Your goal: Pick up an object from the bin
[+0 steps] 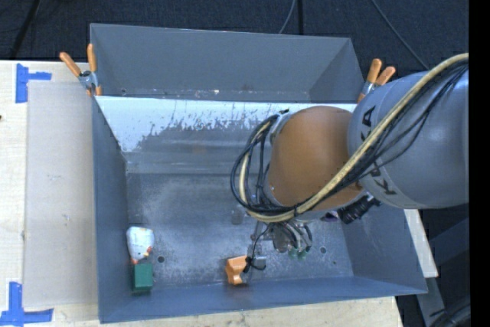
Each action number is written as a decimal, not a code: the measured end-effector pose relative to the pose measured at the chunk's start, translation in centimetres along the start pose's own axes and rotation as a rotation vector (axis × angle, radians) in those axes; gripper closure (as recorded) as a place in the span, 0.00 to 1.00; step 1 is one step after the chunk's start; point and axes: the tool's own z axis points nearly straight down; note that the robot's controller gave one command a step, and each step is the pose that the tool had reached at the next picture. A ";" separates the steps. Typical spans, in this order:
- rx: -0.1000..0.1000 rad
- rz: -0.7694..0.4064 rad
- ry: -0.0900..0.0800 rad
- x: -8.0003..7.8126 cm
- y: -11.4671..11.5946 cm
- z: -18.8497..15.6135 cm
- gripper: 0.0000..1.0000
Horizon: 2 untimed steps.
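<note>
A small orange block (235,270) lies on the bin floor near the front wall, about the middle of its width. My gripper (269,245) hangs below the arm's wrist just up and right of that block, its lowest part reaching down to the block's right edge. Whether it touches the block I cannot tell. Near the front left corner a white crumpled thing (139,241) rests beside a dark green block (143,276).
The arm with its orange cover and looped cables reaches in from the right and hides the bin's right half. The sloping grey walls stand close in front of the gripper and the orange block.
</note>
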 end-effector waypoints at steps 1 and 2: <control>-0.001 0.003 -0.008 -0.2 0.0 -0.4 0.00; 0.000 -0.068 -0.005 0.1 0.8 3.4 0.00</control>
